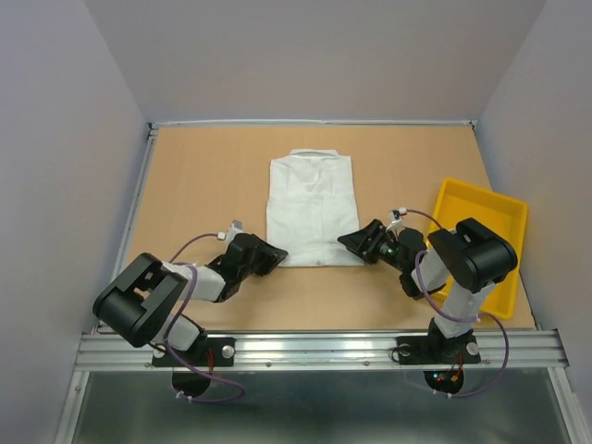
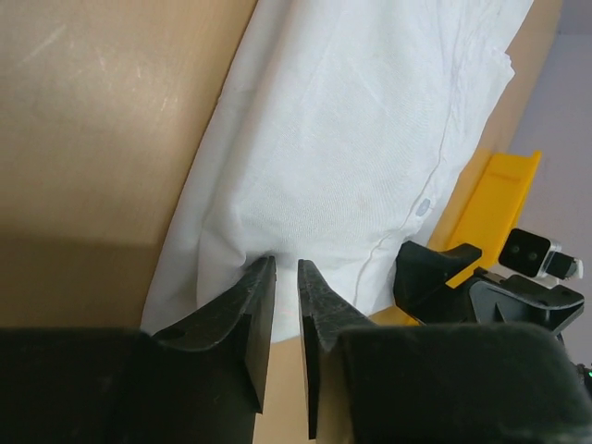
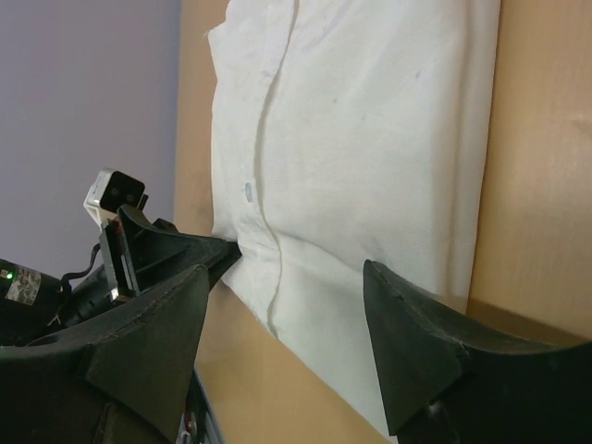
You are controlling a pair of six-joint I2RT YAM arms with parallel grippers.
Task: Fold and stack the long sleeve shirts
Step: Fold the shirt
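Seen from above: on the tan flat tabletop (image 1: 203,176) the white thin-fabric long sleeve shirt (image 1: 313,199) lies folded into a neat rectangle at the centre, collar at the far end and button placket facing up. The yellow plastic tray (image 1: 481,208) sits at the table's right edge, apart from the shirt and partly behind my right arm.

My left claw (image 1: 277,256) rests at the shirt's near left corner and my right claw (image 1: 347,240) at its near right corner, both low over the board.

The wrist cameras show the jaws closest. On the right, my fingers stand wide apart, released, with the shirt's near corner lying between them. It touches neither finger, and my left claw shows beyond the hem. On the left, my fingers are drawn nearly together with their tips at the hem. A thin slit shows between them, and I cannot tell whether any cloth is pinched in it. That same view picks out one small white button (image 2: 423,205) on the placket.
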